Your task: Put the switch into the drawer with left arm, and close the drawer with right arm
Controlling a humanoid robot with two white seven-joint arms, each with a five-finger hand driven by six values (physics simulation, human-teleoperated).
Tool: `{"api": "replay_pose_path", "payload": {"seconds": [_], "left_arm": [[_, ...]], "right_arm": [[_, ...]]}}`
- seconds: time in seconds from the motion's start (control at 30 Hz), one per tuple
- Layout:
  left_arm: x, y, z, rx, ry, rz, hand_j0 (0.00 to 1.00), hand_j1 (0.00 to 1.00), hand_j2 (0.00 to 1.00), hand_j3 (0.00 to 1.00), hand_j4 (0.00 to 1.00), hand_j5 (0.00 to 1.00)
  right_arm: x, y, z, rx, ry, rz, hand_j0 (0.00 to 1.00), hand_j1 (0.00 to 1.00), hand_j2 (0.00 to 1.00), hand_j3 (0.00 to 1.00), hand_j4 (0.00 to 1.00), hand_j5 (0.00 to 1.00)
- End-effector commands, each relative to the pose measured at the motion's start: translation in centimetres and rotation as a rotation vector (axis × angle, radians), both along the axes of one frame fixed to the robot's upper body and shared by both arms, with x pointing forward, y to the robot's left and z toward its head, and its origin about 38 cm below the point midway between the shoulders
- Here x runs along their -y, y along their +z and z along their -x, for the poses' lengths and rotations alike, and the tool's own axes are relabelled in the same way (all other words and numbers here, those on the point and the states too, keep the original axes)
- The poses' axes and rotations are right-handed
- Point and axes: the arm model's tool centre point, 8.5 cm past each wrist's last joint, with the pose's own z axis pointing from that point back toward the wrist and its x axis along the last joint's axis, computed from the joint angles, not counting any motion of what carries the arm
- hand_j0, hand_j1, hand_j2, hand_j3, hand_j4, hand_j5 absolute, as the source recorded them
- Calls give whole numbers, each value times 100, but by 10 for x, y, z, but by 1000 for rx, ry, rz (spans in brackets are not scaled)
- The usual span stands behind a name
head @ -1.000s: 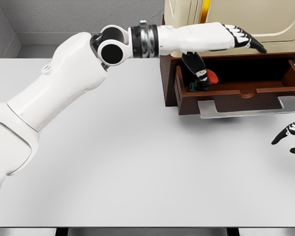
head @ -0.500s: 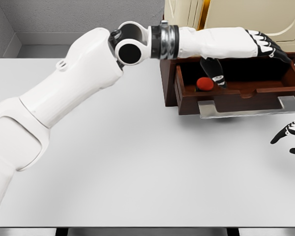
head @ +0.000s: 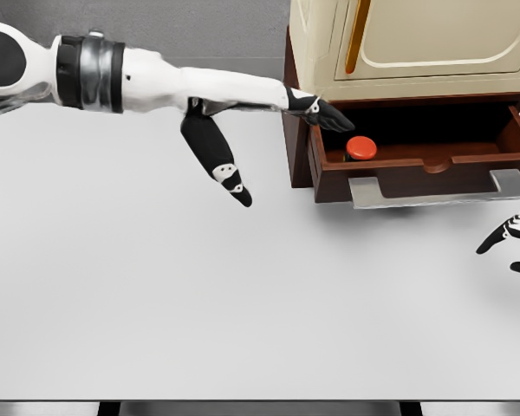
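At the counter's point(head: 243, 329) far right corner: dark wooden drawer point(head: 425, 165) pulled open beneath a cream cabinet point(head: 416, 39), flat metal handle point(head: 438, 191) jutting toward the near edge. Inside the drawer, at its left end: switch point(head: 360, 148), red button facing up, sitting on the drawer floor, touched by nothing. Left hand point(head: 243, 113) stretched in from the far left edge, over the counter just left of the drawer; fingers point(head: 325, 113) together and straight, holding nothing, longest tips reaching the drawer's left wall, thumb pointing down toward the counter. Right hand point(head: 513, 243) barely in view at the right edge, below the handle; fingers loosely apart, empty, clear of the drawer.
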Motion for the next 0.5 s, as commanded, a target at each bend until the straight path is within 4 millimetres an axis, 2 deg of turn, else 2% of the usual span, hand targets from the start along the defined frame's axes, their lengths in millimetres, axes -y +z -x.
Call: {"api": "replay_pose_path", "payload": {"seconds": [0.0,0.07,0.17,0.33,0.47], "left_arm": [[3,-11,5,-281,60,-36,100,100,100,100,100,100],[31,-14,8,-316,63,-97,100,100,100,100,100,100],[56,-14,9,-308,92,-98,100,100,100,100,100,100],[67,-12,2,-286,136,-68,100,100,100,100,100,100],[75,-15,-15,-286,179,-74,100,100,100,100,100,100]], "right_arm": [[0,1,0,-1,-2,-6,63,63,63,63,63,63],[0,1,-1,0,-2,-6,63,63,63,63,63,63],[0,1,0,-1,-2,-7,63,63,63,63,63,63],[0,0,0,-3,-2,-7,63,63,63,63,63,63],[0,0,0,-3,-2,-7,64,64,64,64,64,64]]}}
